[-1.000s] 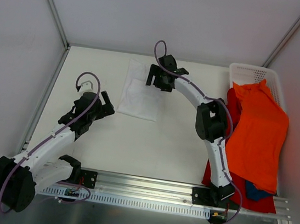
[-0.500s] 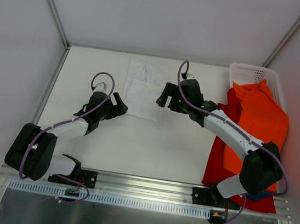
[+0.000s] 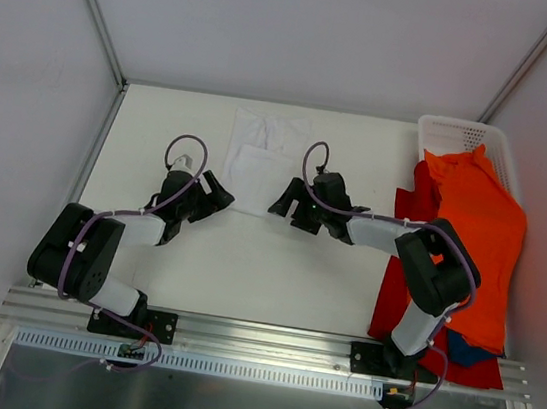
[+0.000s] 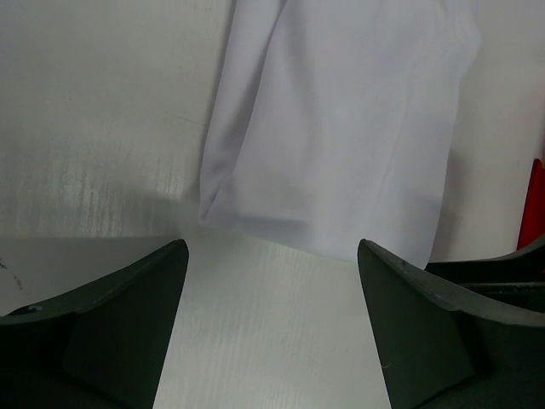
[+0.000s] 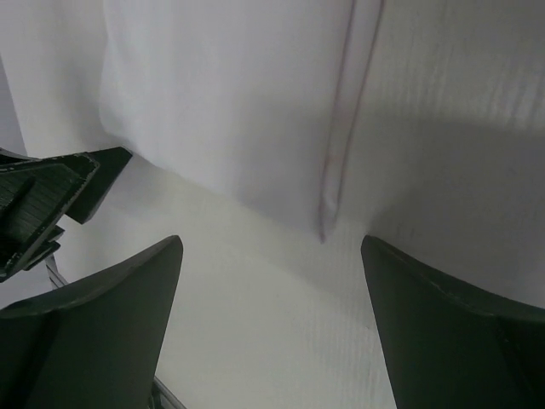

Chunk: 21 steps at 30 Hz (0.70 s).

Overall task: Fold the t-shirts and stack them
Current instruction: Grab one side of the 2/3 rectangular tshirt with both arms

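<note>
White t-shirt, partly folded, far-centre desk; orange t-shirt over red t-shirt, right edge. Left fingers, right fingers apart, empty, flanking near hem. Cloth judged soft, limp, light: pinch near corners.

The red t-shirt lies mostly hidden beneath the orange t-shirt

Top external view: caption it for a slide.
Left gripper and right gripper, fingers open, flank the white t-shirt; orange t-shirt lies over red t-shirt at right.
</note>
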Each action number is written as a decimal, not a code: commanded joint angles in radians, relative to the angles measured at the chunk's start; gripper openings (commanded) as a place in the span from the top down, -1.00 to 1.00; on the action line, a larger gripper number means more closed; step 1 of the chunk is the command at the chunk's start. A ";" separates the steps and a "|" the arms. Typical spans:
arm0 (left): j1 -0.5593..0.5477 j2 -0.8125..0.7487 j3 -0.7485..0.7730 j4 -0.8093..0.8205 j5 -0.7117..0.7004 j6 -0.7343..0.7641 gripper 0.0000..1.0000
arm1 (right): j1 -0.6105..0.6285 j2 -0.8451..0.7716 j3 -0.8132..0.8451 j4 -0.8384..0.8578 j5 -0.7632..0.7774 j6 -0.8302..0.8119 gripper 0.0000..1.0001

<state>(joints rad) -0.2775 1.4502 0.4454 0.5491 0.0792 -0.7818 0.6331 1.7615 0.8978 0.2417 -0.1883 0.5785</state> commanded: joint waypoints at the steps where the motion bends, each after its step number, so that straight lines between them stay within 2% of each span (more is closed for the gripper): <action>1: 0.021 0.010 -0.010 0.045 0.002 -0.017 -0.62 | 0.005 0.073 0.019 0.022 -0.020 0.034 -0.82; 9: 0.032 0.013 -0.007 0.045 -0.030 -0.025 -0.47 | 0.010 0.159 0.093 0.038 -0.008 0.052 -0.81; 12: 0.040 0.018 -0.001 0.035 -0.033 -0.020 -0.31 | 0.011 0.177 0.101 0.042 -0.008 0.055 -0.77; 14: 0.043 0.022 0.004 0.028 -0.044 -0.019 0.11 | 0.011 0.182 0.096 0.044 -0.008 0.052 -0.65; 15: 0.044 0.027 0.016 0.000 -0.050 -0.022 0.32 | 0.010 0.184 0.089 0.045 -0.007 0.052 -0.55; 16: 0.046 0.033 0.024 -0.014 -0.056 -0.025 0.62 | 0.010 0.184 0.086 0.048 -0.004 0.052 -0.33; 18: 0.049 0.058 0.041 -0.021 -0.053 -0.027 0.79 | 0.011 0.184 0.079 0.050 -0.003 0.052 -0.03; 19: 0.049 0.064 0.044 -0.015 -0.049 -0.031 0.88 | 0.010 0.182 0.075 0.050 0.001 0.053 0.32; 21: 0.051 0.082 0.044 -0.002 -0.036 -0.039 0.92 | 0.013 0.181 0.069 0.050 0.000 0.053 0.59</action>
<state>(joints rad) -0.2363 1.5124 0.4580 0.5339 0.0441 -0.8127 0.6388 1.9240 0.9867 0.3374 -0.2035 0.6357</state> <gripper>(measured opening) 0.046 0.242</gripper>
